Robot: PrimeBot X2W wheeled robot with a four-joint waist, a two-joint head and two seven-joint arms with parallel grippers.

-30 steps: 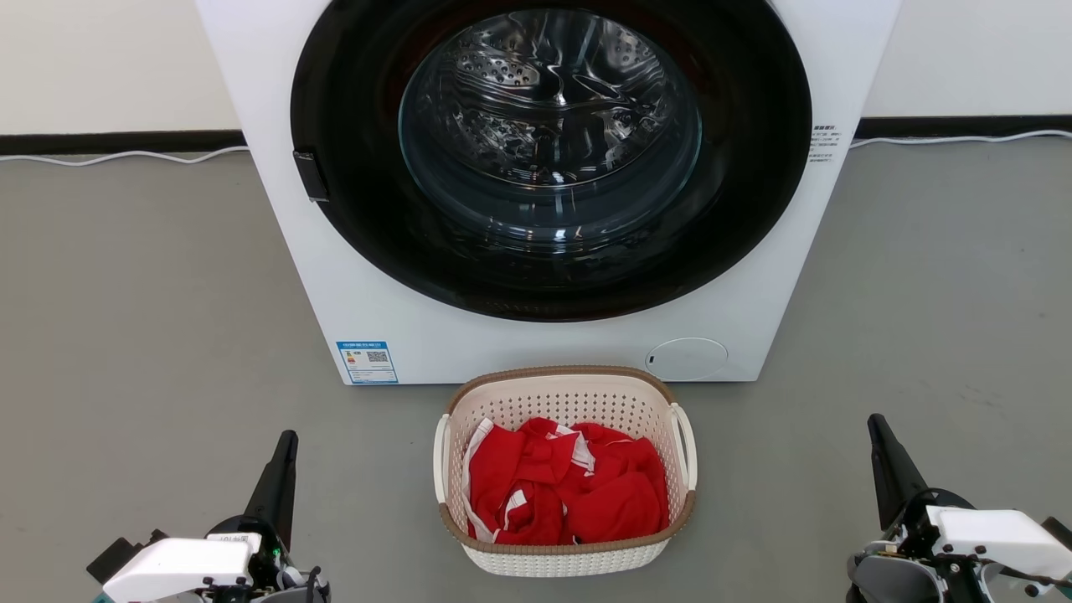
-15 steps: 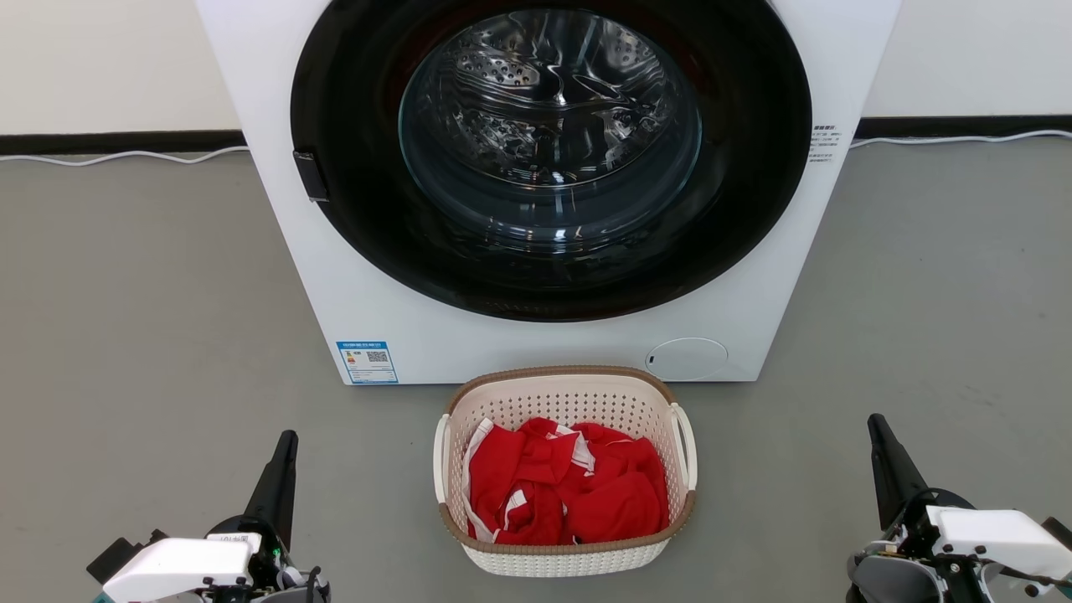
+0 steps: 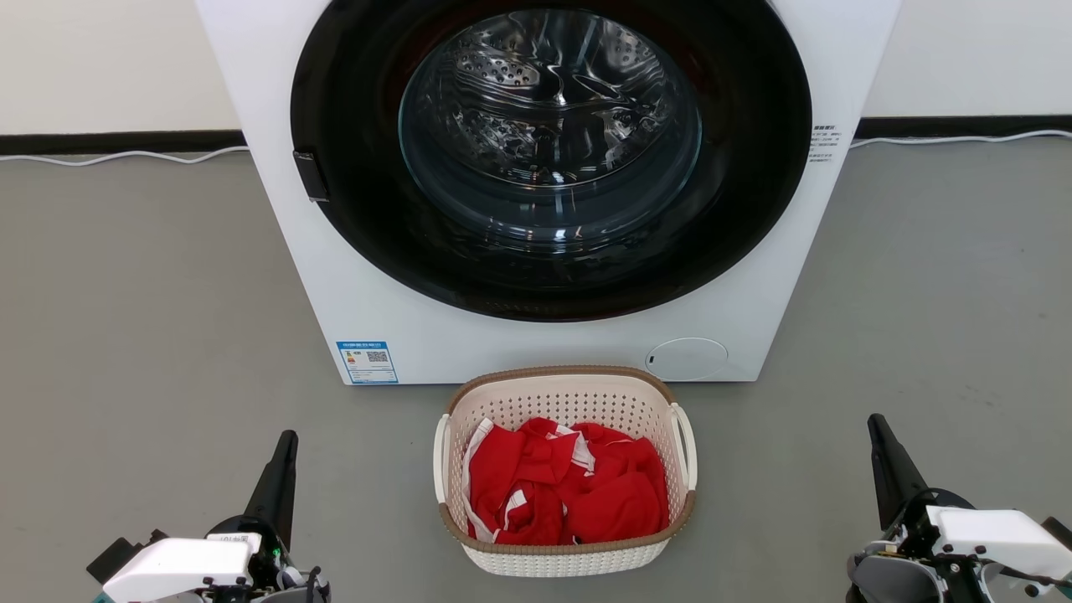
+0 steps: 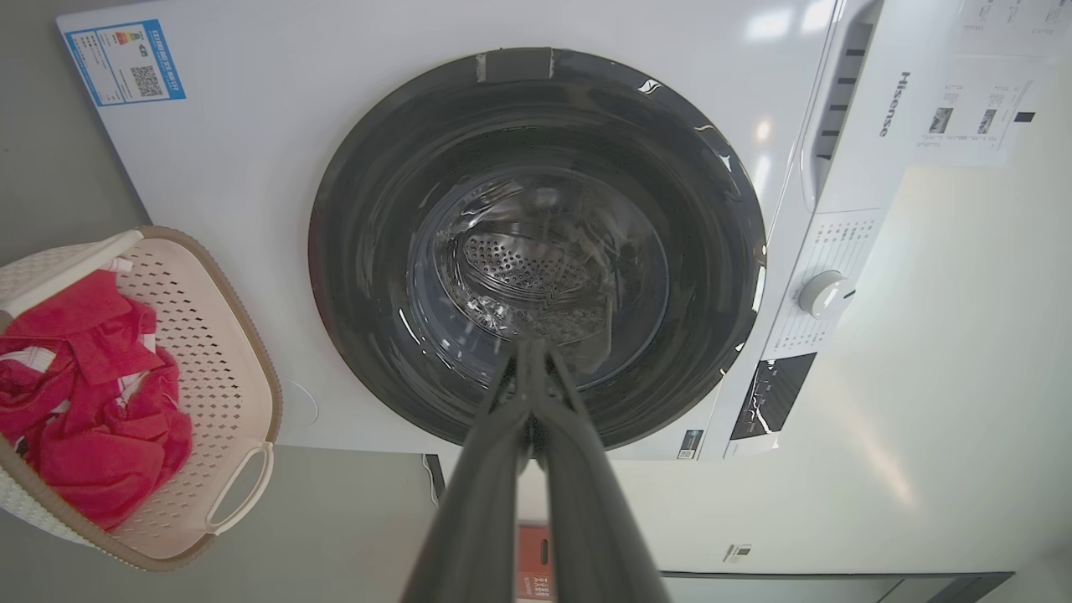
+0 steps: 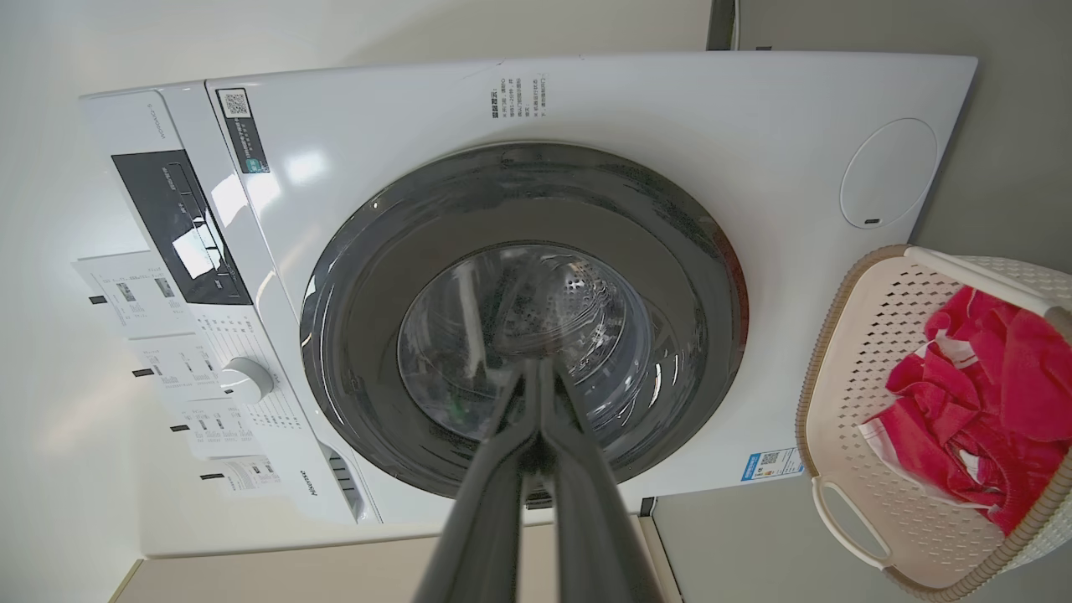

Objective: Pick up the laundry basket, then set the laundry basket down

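Basket: the small cream-white perforated plastic laundry basket with brown ribbed rim trim [image 3: 559,369] is seen standing upright on the smooth grey floor [image 3: 151,318], centred low in the head view.
Contents: a crumpled red cloth with white trim [image 3: 578,494] is piled inside, below the rim.
Handles: the left white loop handle [image 3: 438,456] and the right white loop handle [image 3: 688,452] are both left untouched.
Backdrop: the large white front-loading washing machine [image 3: 377,276] is placed just behind the basket; a perforated steel drum can be made out through its round dark glass door [image 3: 548,167].
Left hand: the left hand [image 3: 286,448] is held low at the lower left, well apart from the basket, its two long dark fingers pressed together with nothing between them. From the left wrist, the closed tips [image 4: 529,350] are lined up against the machine's door, and the basket [image 4: 209,335] is caught at that view's left edge.
Right hand: the right hand [image 3: 879,435] is mirrored at the lower right, also closed on nothing and well clear of the basket. From the right wrist, its joined tips [image 5: 536,367] are set against the door glass, with the basket [image 5: 871,368] at that view's right edge.
Status: the basket is not yet lifted; it is resting on the floor between the two hands, gripped by neither.
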